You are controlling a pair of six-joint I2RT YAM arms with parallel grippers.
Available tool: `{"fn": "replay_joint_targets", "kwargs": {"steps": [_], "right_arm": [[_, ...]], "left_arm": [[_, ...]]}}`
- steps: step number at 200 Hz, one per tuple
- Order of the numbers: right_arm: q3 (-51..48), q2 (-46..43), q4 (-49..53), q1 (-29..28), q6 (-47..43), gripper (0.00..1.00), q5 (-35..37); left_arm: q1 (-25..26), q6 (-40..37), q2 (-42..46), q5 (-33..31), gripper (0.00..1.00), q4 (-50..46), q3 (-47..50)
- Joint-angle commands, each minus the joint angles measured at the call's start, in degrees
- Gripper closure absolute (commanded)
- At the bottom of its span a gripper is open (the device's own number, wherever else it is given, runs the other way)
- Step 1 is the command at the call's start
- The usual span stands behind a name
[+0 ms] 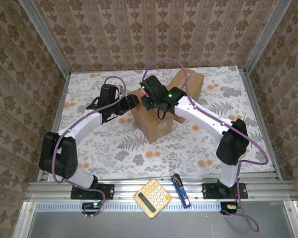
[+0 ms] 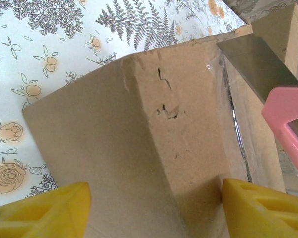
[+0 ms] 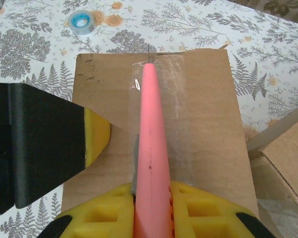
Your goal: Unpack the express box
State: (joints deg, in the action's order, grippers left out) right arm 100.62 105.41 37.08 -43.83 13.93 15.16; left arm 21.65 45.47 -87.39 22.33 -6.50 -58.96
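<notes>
Left gripper (image 1: 131,102): jaws spread wide astride the left upper edge of the express box (image 1: 156,119), one yellow finger (image 3: 97,134) on its top panel (whether it presses, I cannot tell). Express box: brown cardboard, mid-table on the flowered cloth (image 1: 114,148), top flaps closed. Pink cutter (image 3: 150,124): grey blade out, lying along the clear-taped seam of the top panel. Right gripper (image 3: 151,213): clamped on the cutter's handle. Near rail: yellow calculator (image 1: 152,198), with a blue tool (image 1: 181,190) just to its right.
</notes>
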Motion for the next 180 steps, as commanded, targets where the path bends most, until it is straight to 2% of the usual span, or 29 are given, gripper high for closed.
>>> {"fn": "replay_joint_targets", "kwargs": {"steps": [1,132,180], "right_arm": [[-0.7,-1.8,1.1,-0.5,1.0,1.00,-0.3],[-2.2,-3.1,1.3,-0.5,1.2,1.00,3.3],[-2.8,-4.9,-1.0,-0.5,1.2,1.00,-2.3]], "left_arm": [[-0.5,0.8,-0.2,0.6,0.31,-0.5,1.1],[-0.6,1.5,-0.5,1.2,0.31,0.4,1.4],[-0.6,1.8,-0.6,1.6,0.31,1.0,1.8]]}}
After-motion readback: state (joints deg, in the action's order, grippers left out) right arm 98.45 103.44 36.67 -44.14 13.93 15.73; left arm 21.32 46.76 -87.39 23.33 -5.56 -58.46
